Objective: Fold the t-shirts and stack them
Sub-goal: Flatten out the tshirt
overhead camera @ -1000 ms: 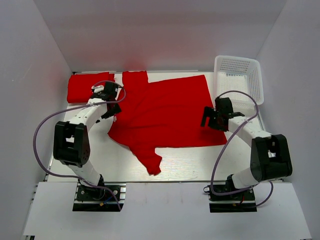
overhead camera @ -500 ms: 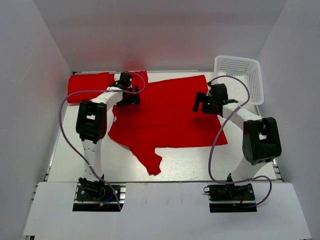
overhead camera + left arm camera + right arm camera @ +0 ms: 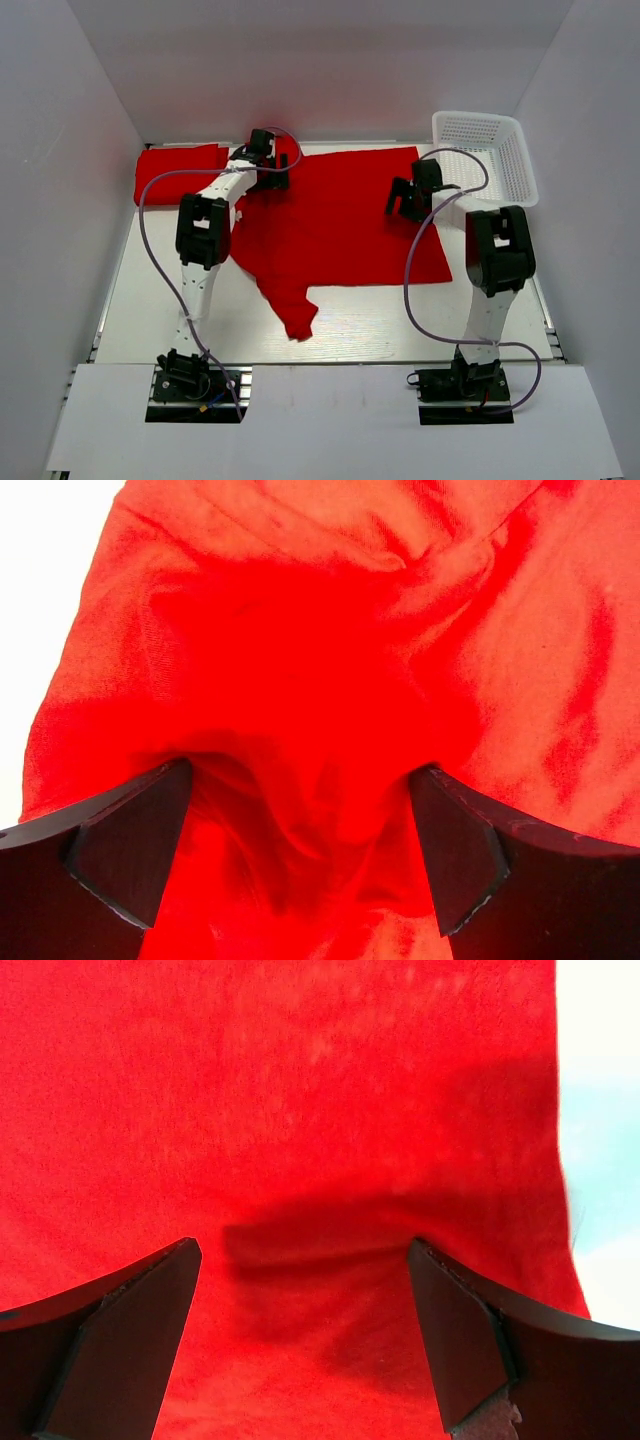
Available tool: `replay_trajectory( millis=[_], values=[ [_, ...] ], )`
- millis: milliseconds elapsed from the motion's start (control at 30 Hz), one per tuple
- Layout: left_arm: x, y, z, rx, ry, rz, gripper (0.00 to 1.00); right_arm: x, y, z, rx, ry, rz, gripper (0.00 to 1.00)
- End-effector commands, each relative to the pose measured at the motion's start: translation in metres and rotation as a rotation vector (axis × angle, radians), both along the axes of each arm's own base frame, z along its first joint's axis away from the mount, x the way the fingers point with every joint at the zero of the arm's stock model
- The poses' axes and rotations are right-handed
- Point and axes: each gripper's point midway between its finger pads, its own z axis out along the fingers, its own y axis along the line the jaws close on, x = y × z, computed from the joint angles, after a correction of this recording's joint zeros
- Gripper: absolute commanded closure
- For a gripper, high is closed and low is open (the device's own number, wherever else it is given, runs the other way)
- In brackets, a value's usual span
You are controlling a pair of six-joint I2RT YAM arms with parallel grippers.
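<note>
Here the spread t-shirt (image 3: 340, 220) lies widthwise across the desk (image 3: 150, 300), its far corners close beneath the left tool (image 3: 300, 772) and right tool (image 3: 303, 1245), both gaping wide, gripping nothing.

Bright, even light; my wrist cameras blow the table (image 3: 40, 580) out white, and soft shadow lies between my fingers (image 3: 110, 1350).

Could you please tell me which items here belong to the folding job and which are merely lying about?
Job in hand:
spread-out red t-shirt, mid-table
folded red t-shirt, far left

Lying about:
white mesh basket, far right
</note>
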Motion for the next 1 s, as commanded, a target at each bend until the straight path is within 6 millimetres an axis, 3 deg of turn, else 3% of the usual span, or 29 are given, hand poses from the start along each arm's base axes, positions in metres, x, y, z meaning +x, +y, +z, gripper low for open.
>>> replay_trajectory(
  millis=[0, 67, 233, 267, 333, 367, 400, 467, 533, 567, 600, 667, 700, 767, 800, 833, 867, 900, 933, 967],
  values=[
    [0.013, -0.004, -0.008, -0.049, 0.005, -0.024, 0.00, 0.022, -0.014, -0.006, -0.030, 0.012, -0.084, 0.10],
    [0.026, -0.002, -0.003, -0.054, -0.018, -0.015, 0.00, 0.028, -0.013, -0.007, -0.037, 0.017, -0.076, 0.10],
    [0.040, -0.004, 0.045, -0.062, -0.109, -0.031, 0.00, 0.037, 0.006, 0.031, -0.004, -0.079, 0.047, 0.10],
    [0.042, -0.003, 0.074, -0.066, -0.161, -0.025, 0.00, 0.034, 0.010, 0.047, 0.004, -0.115, 0.081, 0.10],
    [0.037, 0.000, 0.096, -0.032, -0.193, -0.024, 0.00, 0.035, 0.014, 0.062, -0.008, -0.166, 0.116, 0.10],
    [0.034, 0.003, 0.109, 0.006, -0.214, 0.003, 0.00, 0.030, 0.022, 0.080, 0.010, -0.200, 0.166, 0.10],
    [0.030, 0.009, 0.134, 0.027, -0.248, 0.010, 0.00, 0.028, 0.025, 0.086, 0.008, -0.211, 0.183, 0.10],
    [0.013, 0.003, 0.149, 0.046, -0.234, -0.009, 0.00, 0.023, 0.029, 0.103, -0.009, -0.246, 0.223, 0.10],
    [-0.006, -0.001, 0.151, 0.047, -0.200, -0.030, 0.00, 0.012, 0.034, 0.120, -0.007, -0.276, 0.241, 0.10],
    [-0.017, -0.006, 0.174, 0.058, -0.240, -0.029, 0.00, 0.008, 0.036, 0.122, -0.003, -0.278, 0.244, 0.10],
    [-0.034, -0.005, 0.157, 0.093, -0.192, -0.031, 0.00, -0.006, 0.037, 0.126, 0.001, -0.282, 0.249, 0.10],
    [-0.056, -0.015, 0.156, 0.110, -0.180, -0.034, 0.00, -0.017, 0.035, 0.124, 0.011, -0.262, 0.213, 0.10],
    [-0.081, -0.032, 0.152, 0.123, -0.151, -0.071, 0.00, -0.030, 0.023, 0.123, -0.019, -0.258, 0.171, 0.10],
    [-0.112, -0.049, 0.143, 0.143, -0.106, -0.099, 0.00, -0.051, 0.011, 0.107, -0.023, -0.199, 0.090, 0.10],
    [-0.138, -0.068, 0.125, 0.153, -0.062, -0.148, 0.00, -0.056, 0.000, 0.117, -0.040, -0.226, 0.043, 0.10],
    [-0.153, -0.075, 0.132, 0.137, -0.071, -0.162, 0.00, -0.069, -0.005, 0.115, -0.008, -0.223, -0.013, 0.10],
    [-0.166, -0.083, 0.130, 0.133, -0.064, -0.181, 0.00, -0.084, -0.010, 0.110, -0.003, -0.222, -0.027, 0.10],
    [-0.193, -0.097, 0.114, 0.140, -0.024, -0.221, 0.00, -0.088, -0.012, 0.109, 0.007, -0.235, -0.036, 0.10],
    [-0.208, -0.104, 0.111, 0.126, -0.007, -0.250, 0.00, -0.110, -0.017, 0.100, 0.021, -0.231, -0.052, 0.10],
    [-0.223, -0.116, 0.115, 0.083, -0.007, -0.301, 0.00, -0.112, -0.017, 0.100, 0.035, -0.248, -0.058, 0.10]
  ],
)
